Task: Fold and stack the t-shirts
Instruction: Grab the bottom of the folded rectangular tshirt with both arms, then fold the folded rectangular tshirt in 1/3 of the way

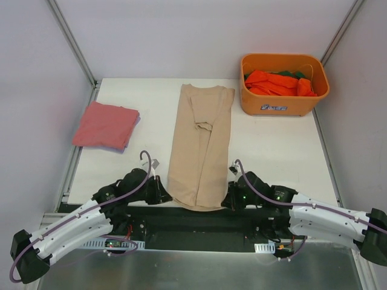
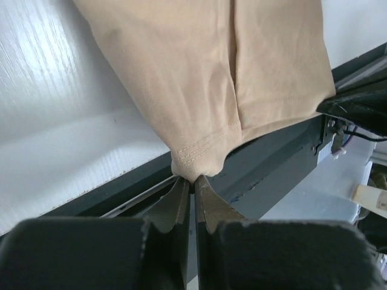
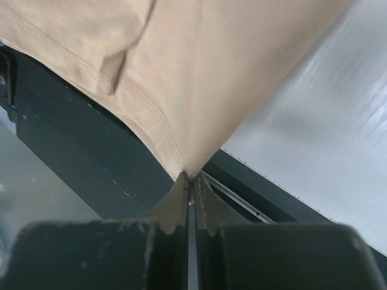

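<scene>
Left wrist and right wrist: left gripper [image 2: 193,180] and right gripper [image 3: 190,177] are seen clamped on the near hem corners of the beige t-shirt [image 2: 205,78], laid lengthwise beyond them on the table [image 1: 272,157]; top external: pinkish-red t-shirt [image 1: 106,125] folded beyond-left.

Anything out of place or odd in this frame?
Nothing damaged or spilled. The beige shirt, folded to a long strip, has a small bunched wrinkle midway, and its near end hangs past the table edge, where the left gripper and right gripper pinch its corners. The folded pink shirt lies askew.
</scene>
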